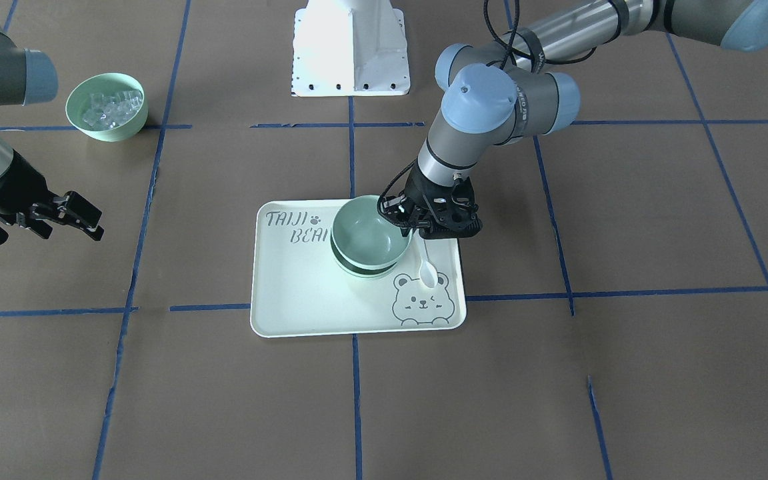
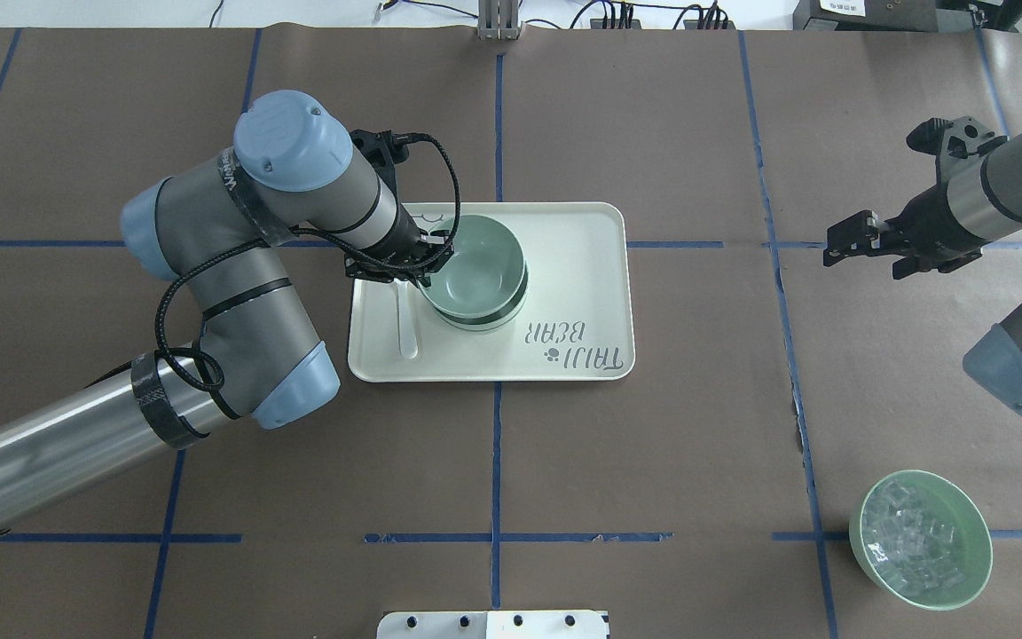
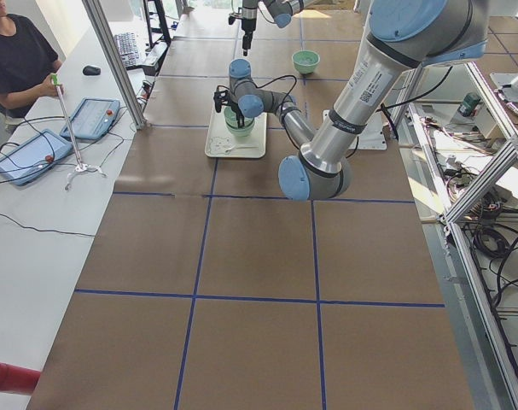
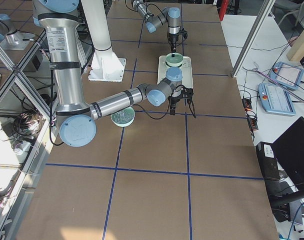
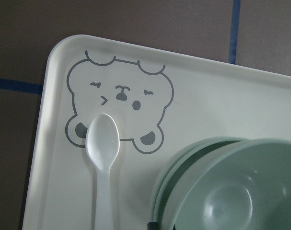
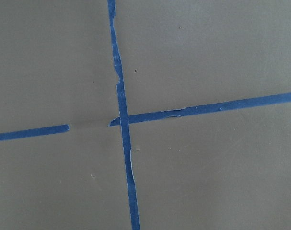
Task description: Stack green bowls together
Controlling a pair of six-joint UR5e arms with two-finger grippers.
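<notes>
**Mint bowls almost nested: grip notes and table layout**

Right under the left wrist cam is the stack of small round pale mint-green plastic bowls (image 5: 181,160). It looks like three of them, on a cream rectangular plastic tray (image 1: 304,293) next to its lettering. The top bowl (image 1: 367,230) rides a bit high and off-centre on the other two with a dark gap under it, so I'd call it not fully seated yet. The left gripper (image 1: 403,219) has a finger on either side of that bowl's rim, narrowed down and pinching it as far as I can make out.

Handling guess: light, stiff, slick, thin-walled, not fragile. The rim is the only real handle. A one-sided pinch could let the bowl tip, but smooth plastic should slide and centre itself if it's lowered gently.

Left to right in the front view:
- The right gripper (image 2: 870,195) is spread wide with nothing in it, over bare table and well apart from the tray.
- A matching green bowl of clear ice-like cubes (image 1: 107,107) sits off on its own and isn't part of the stack.
- A white plastic spoon (image 1: 427,267) lies on the tray just beside the stack, its scoop on the bear print.

The table (image 1: 557,400) is flat brown paper with a blue tape grid (image 1: 355,400). A white robot pedestal (image 1: 351,47) stands at the far edge.
</notes>
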